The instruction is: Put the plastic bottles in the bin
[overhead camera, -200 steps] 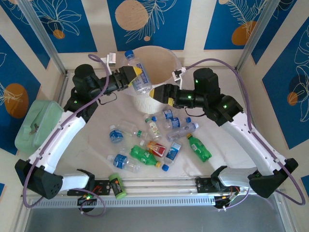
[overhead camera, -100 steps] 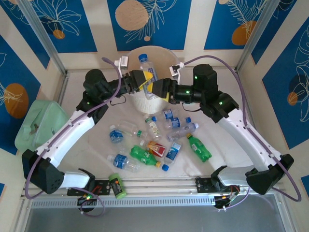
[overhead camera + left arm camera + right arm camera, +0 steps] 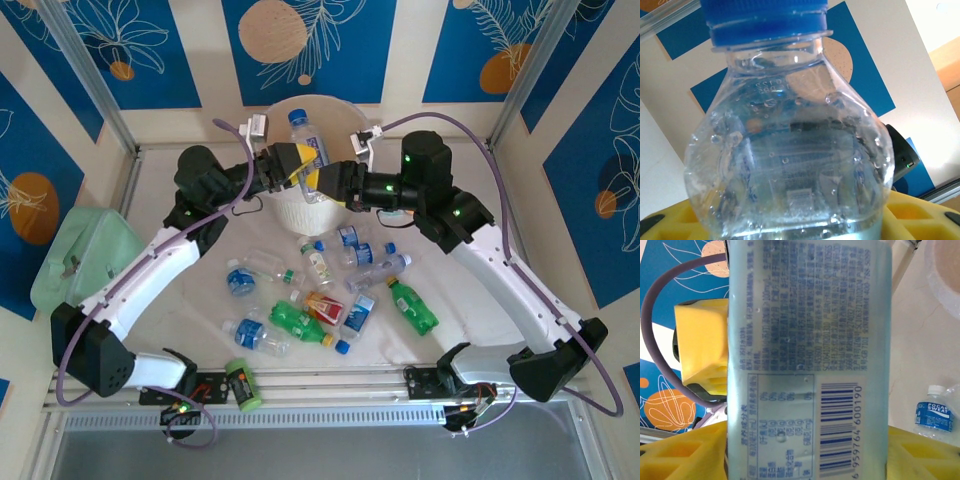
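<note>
bin (image 3: 345,118) sits far centre. left gripper (image 3: 297,163) and right gripper (image 3: 314,181) both clamp one clear blue-capped bottle (image 3: 309,148), upright over the bin's near rim. Looks like a handoff or steadying before the drop. remaining bottles (image 3: 290,320) lie scattered nearer.

1. Held bottle (image 3: 805,340): a barcode (image 3: 839,427) sits at six o'clock, numbered "6 959764 600190" (the finer print above it is too small to read).
2. Small bottle (image 3: 935,412) at four o'clock: "POCARI SWEAT", white on blue.
</note>
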You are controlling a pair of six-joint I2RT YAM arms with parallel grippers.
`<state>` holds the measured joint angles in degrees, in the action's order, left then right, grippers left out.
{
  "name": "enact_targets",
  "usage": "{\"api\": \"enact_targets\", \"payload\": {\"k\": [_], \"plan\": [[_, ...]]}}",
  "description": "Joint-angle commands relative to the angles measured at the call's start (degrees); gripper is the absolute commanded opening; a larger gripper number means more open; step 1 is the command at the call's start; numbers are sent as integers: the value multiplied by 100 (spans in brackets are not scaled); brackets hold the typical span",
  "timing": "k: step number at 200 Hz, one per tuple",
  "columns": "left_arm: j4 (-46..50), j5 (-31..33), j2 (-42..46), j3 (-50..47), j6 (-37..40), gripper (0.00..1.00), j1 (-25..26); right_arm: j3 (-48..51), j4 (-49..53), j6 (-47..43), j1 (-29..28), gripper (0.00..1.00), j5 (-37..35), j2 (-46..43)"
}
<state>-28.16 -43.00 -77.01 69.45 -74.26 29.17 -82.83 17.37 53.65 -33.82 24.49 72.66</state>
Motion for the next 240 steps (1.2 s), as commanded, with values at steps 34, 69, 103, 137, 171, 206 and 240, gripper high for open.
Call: {"api": "enact_targets", "payload": {"k": [34,69,103,137,171,206,240], "plan": [[126,-35,24,78,426,89,43,-397,514,-133,104,60,-227,168],[936,161,145,307,1038,100,36,-626,787,-245,122,56,-370,309],[2490,671,439,648,1921,100,-164,-1054,1178,-430,327,56,-637,543],[4183,2601,1185,750,2888,100,-377,-1489,1387,-617,693,56,-581,1025],[4753,3588,1518,449,3044,100,-403,-2360,1797,-846,948,56,-646,1833],[4788,3951,1756,17,2798,99,-462,-3463,2353,-1077,1080,55,-709,2809],[4884,3962,1934,-417,2526,97,-664,-4417,2931,-1290,1053,53,-799,3598]]}}
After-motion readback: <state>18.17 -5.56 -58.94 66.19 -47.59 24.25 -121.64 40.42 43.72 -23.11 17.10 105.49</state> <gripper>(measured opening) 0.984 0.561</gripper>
